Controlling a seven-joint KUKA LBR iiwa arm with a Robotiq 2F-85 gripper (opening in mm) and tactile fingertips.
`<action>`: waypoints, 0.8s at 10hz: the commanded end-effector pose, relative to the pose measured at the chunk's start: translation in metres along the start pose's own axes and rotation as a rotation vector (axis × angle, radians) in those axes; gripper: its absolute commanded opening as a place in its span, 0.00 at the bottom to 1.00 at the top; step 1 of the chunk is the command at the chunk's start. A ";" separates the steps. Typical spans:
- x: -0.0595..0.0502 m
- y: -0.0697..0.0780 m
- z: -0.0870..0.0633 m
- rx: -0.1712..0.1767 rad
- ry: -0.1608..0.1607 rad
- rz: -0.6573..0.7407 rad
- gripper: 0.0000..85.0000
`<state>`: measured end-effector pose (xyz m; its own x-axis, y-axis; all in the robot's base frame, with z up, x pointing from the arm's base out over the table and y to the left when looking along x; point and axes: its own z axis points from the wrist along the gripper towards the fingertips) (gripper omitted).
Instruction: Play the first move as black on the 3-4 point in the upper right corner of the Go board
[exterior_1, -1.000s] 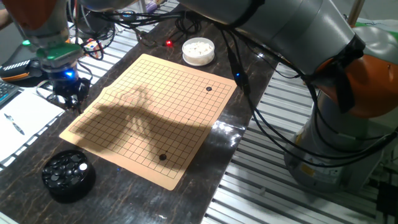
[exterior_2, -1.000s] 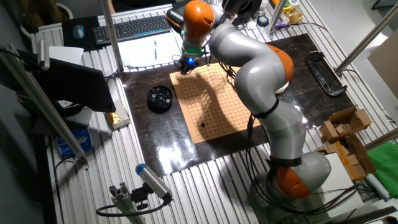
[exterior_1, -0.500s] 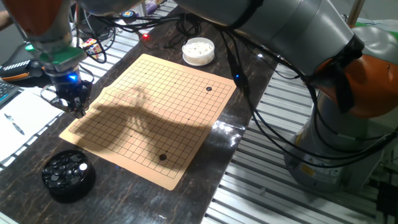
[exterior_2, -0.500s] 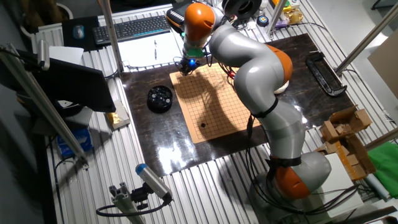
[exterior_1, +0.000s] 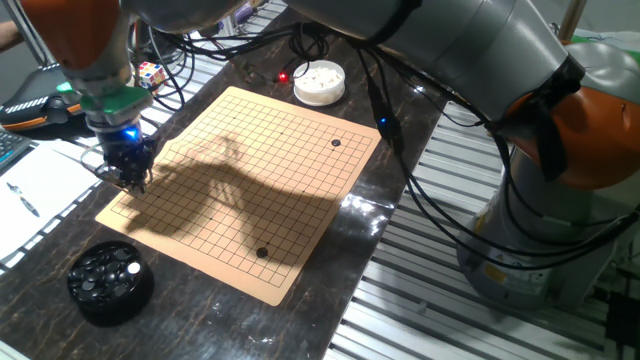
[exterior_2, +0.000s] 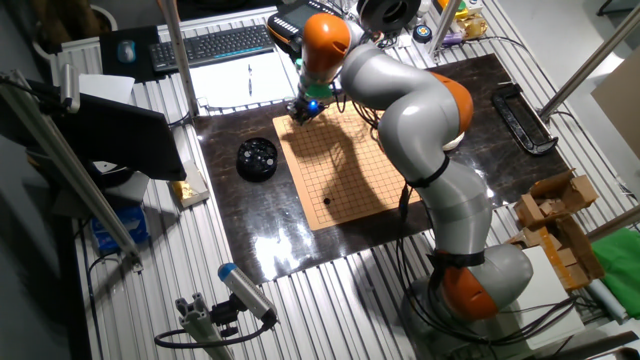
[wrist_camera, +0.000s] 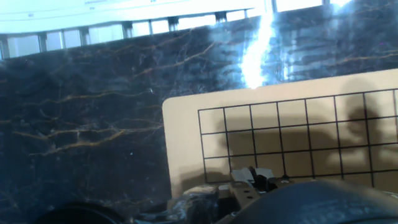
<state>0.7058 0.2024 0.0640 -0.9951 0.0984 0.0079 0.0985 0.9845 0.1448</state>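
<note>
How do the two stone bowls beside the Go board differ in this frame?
The black bowl is dark and holds black stones, with one pale stone among them; the white bowl is pale and holds white stones. The black bowl sits off the board's near corner, close to the gripper; the white bowl sits beyond the far edge. Both are round, open and rest on the dark marble top.

Arm (exterior_2: 420, 110) built of large rounded silver-grey segments, joined by glossy orange joint bands; orange collar seen near base and at wrist. Green ring fitted below orange wrist segment, blue light lit just beneath it. Hand (exterior_1: 130, 172) small, black, angular, with dark metal parts. Black cables (exterior_1: 420, 190) draped along grey links, hanging in loops beside base. In hand view, only dark rounded housing and small grey metal fittings shown at bottom edge.
</note>
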 end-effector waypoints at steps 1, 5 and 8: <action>0.001 0.000 0.002 -0.001 -0.004 0.000 0.12; 0.004 0.002 0.017 -0.003 -0.026 0.000 0.13; 0.004 -0.001 0.024 -0.005 -0.036 -0.010 0.13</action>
<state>0.7022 0.2050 0.0402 -0.9952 0.0937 -0.0292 0.0883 0.9847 0.1504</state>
